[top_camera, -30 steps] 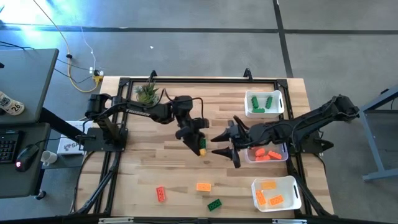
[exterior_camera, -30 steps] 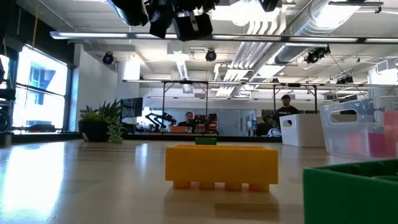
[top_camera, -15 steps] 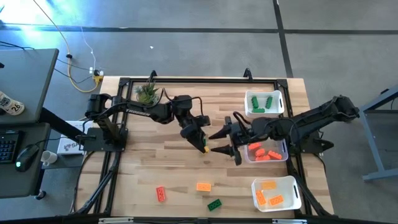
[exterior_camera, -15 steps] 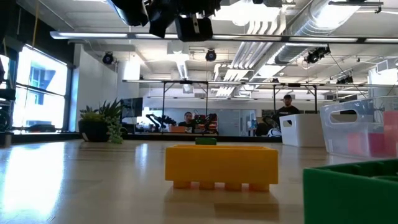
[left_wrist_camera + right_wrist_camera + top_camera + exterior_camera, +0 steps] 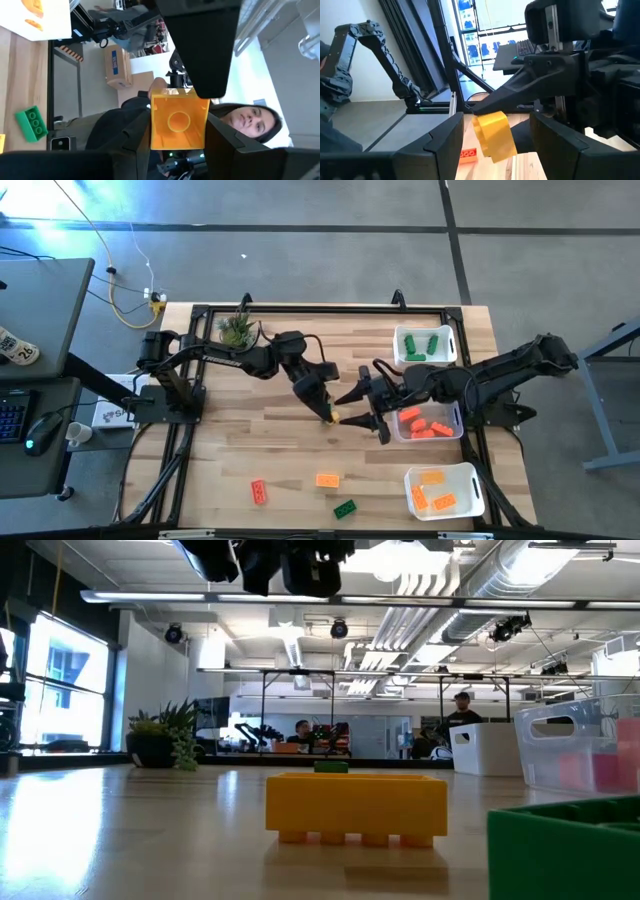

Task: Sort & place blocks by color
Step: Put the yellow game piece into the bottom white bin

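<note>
Overhead, the left gripper (image 5: 327, 412) sits above mid-table, pinched tight on a yellow brick (image 5: 331, 418), and the right gripper (image 5: 352, 409) faces it with fingers spread wide, one on either side of that brick (image 5: 494, 136). Loose on the table near the front edge lie a red brick (image 5: 259, 492), an orange brick (image 5: 327, 479) and a green brick (image 5: 345, 508), while the three bins (image 5: 441, 471) on the right hold sorted bricks

Bright, even ceiling light with window glare; near blocks (image 5: 356, 807) in the low view look soft.
</note>
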Available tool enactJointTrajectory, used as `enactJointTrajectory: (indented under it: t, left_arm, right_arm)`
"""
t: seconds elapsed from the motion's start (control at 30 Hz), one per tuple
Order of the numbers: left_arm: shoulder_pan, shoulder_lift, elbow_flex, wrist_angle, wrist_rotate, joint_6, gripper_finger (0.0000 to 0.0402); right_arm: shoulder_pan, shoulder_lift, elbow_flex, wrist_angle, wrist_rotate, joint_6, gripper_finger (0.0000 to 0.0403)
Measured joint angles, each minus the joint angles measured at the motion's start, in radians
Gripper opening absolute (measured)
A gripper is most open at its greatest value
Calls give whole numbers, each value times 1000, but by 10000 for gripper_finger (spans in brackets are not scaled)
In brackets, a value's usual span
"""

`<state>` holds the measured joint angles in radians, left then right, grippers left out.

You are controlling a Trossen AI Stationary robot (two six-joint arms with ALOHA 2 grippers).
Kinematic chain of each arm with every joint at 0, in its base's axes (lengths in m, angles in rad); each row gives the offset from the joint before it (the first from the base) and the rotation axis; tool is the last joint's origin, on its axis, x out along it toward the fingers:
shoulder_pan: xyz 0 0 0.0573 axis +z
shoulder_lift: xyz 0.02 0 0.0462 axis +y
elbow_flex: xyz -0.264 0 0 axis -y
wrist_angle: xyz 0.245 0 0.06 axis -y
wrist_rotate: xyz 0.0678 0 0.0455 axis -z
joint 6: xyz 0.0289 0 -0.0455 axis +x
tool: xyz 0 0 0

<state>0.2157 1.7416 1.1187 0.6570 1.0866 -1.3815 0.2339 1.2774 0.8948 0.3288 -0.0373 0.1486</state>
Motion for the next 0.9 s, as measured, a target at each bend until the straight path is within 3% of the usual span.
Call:
enactJointTrajectory:
  t: [0.7, 0.9]
  left_arm:
    - [1, 3, 69, -3, -1, -11, 117]
    - [1, 3, 69, -4, -7, 5, 117]
  right_arm:
    - [-6, 64, 1, 109, -25, -44, 211]
    - [-6, 64, 1, 109, -25, -43, 161]
